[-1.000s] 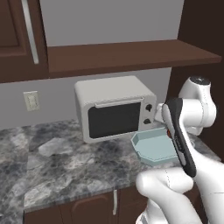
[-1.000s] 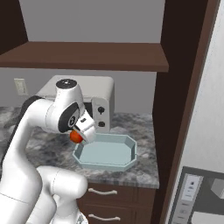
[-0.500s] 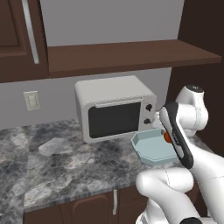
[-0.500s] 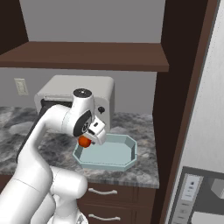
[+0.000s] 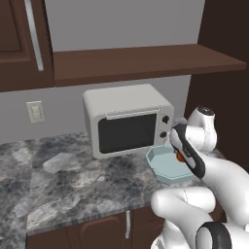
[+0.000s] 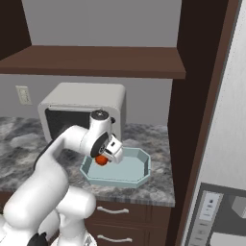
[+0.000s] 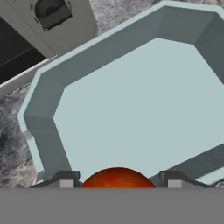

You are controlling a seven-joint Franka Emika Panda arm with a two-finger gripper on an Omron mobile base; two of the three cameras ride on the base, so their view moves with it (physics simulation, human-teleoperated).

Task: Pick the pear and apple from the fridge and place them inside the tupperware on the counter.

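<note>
The apple (image 6: 101, 160) is pinched between the jaws of the gripper (image 6: 106, 158), hung just over the tupperware (image 6: 137, 175) near its left end. The arm is folded over the counter's (image 6: 158, 192) front edge.

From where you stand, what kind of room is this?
A home kitchen, by the look of it: a white microwave sits on a grey marbled counter with wooden drawers below, a dark wood shelf runs above, and a fridge stands to the right.
</note>
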